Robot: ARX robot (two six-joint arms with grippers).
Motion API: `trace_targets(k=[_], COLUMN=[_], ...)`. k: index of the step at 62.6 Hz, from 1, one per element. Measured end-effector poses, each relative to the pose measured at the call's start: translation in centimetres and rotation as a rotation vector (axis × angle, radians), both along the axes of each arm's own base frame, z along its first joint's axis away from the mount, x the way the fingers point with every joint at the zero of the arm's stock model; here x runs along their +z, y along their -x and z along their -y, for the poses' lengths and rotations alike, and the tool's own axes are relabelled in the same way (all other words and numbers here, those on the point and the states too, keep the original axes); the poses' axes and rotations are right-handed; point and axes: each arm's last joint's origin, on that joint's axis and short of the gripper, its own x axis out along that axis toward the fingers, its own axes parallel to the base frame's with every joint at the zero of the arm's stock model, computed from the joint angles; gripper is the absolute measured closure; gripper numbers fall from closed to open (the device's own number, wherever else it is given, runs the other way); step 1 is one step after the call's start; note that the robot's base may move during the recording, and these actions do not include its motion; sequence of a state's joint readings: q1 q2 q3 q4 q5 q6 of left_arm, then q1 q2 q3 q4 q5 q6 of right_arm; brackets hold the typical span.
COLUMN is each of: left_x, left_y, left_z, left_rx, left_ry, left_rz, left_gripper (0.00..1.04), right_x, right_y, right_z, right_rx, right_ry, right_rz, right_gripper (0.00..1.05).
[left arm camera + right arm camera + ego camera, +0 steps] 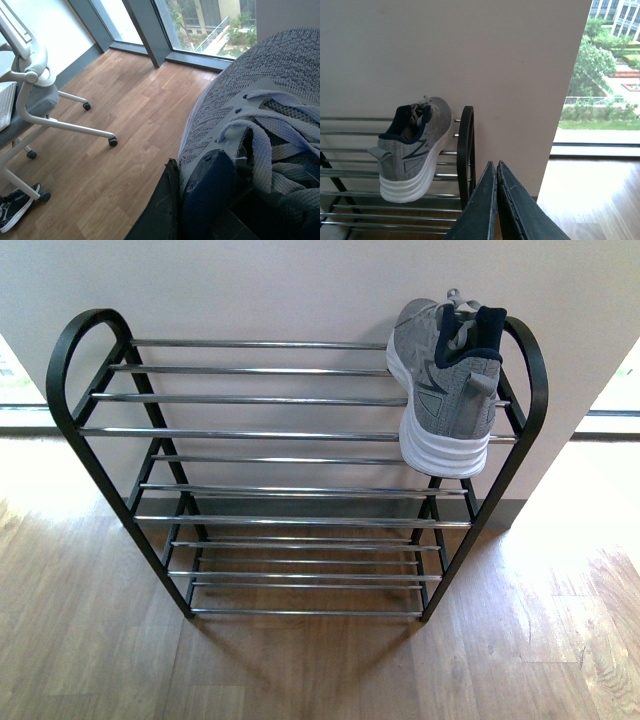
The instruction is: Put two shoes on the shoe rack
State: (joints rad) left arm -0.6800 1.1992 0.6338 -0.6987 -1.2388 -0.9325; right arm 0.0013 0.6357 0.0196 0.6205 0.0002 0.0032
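The shoe rack (pixel 290 430) stands against the wall, with black side frames and chrome rods. One grey sneaker (pixel 445 380) lies on the right end of its top tier, heel and white sole toward me; it also shows as the sneaker (pixel 412 150) beside the rack's side frame (pixel 466 155). My left gripper (pixel 182 175) is shut on a second grey sneaker (pixel 240 85), pinching its navy collar, away from the rack over the floor. My right gripper (pixel 496 164) is shut on nothing, just right of the rack's end. Neither arm shows in the front view.
A white office chair (pixel 35 95) on castors and a black shoe (pixel 15 210) stand on the wood floor (pixel 125 125) near the left arm. Floor-level windows (pixel 210 25) run behind. The rack's lower tiers (pixel 300 560) hold nothing.
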Motion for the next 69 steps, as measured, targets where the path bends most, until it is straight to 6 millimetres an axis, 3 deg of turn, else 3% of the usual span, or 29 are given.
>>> trace_targets(k=[69], left_x=[0.0], left_y=[0.0], left_z=[0.0], left_rx=[0.000], left_ry=[0.001], left_rz=[0.000], left_gripper=[1.04], right_x=[0.5], right_y=[3.0], right_z=[0.0], right_rx=[0.000], right_ry=[0.000], right_rz=[0.016], right_gripper=[1.03])
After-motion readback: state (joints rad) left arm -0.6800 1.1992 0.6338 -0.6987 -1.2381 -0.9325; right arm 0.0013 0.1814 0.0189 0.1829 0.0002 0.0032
